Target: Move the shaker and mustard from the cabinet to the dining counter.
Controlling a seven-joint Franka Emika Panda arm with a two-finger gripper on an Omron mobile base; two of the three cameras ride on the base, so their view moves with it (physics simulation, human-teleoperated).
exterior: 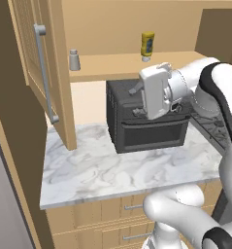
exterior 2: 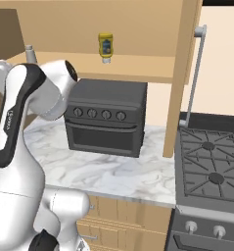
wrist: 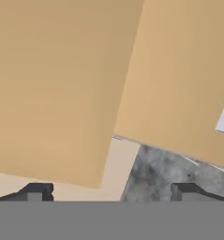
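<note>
The mustard [exterior: 147,44] is yellow with a darker label patch and a pale cap; the shaker [exterior: 74,61] is plain grey. The cabinet [exterior: 54,73] is light wood with a silver bar handle [exterior: 45,73]. The oven [exterior: 146,119] is matt black; the desk [exterior: 112,170] is white marble, grey-veined. The stove [exterior 2: 211,166] is dark grey

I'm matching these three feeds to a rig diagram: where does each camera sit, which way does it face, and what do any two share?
Left base view: behind the arm to its left, facing the open cabinet, shaker, mustard and oven; arm at right.
Right base view: behind to its right, same counter plus the stove; arm at left.
Hand view: on the hand, facing a cabinet door; open gripper at bottom.
Both base views share mustard, oven and marble countertop.
</note>
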